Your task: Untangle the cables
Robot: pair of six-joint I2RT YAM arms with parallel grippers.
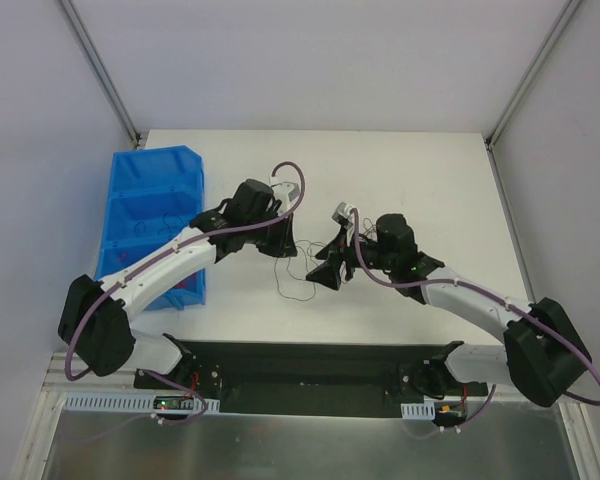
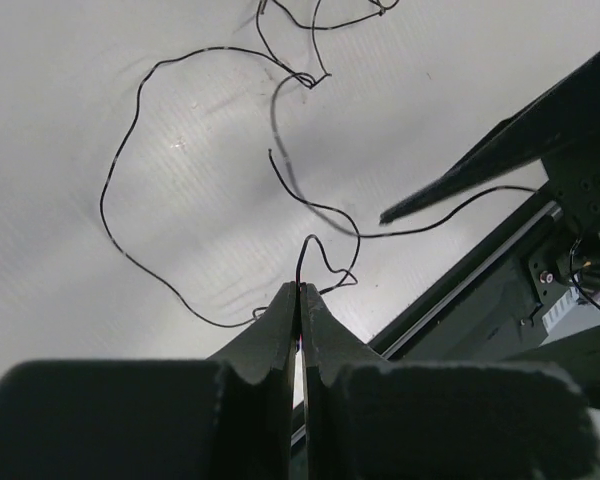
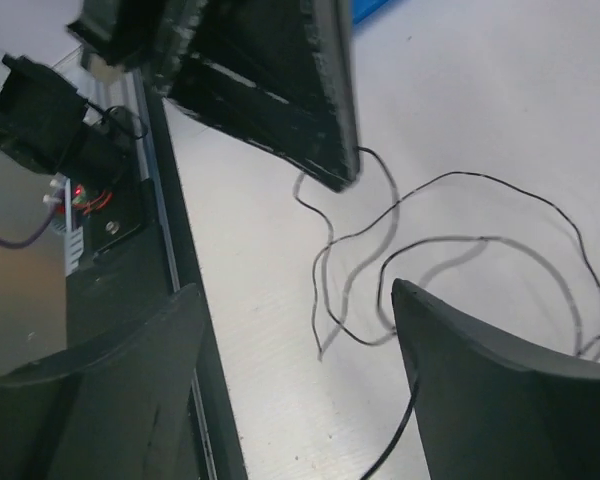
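The cables are thin dark wires lying in loose loops on the white table [image 1: 380, 180] between my two grippers [image 1: 296, 283]. In the left wrist view one long black wire [image 2: 130, 130] makes a wide loop, and a strand rises into my left gripper [image 2: 302, 288], which is shut on it. My left gripper also shows in the top view [image 1: 283, 250]. My right gripper [image 3: 295, 290] is open wide well above the table. A wire [image 3: 380, 215] curls between its fingers and runs past the right finger [image 3: 480, 370]. It sits right of the wires in the top view [image 1: 332, 262].
A blue bin [image 1: 130, 180] stands at the table's left, beside my left arm, with some thin wires inside. The black base rail [image 1: 310, 365] runs along the near table edge. My two grippers are close together, a few centimetres apart.
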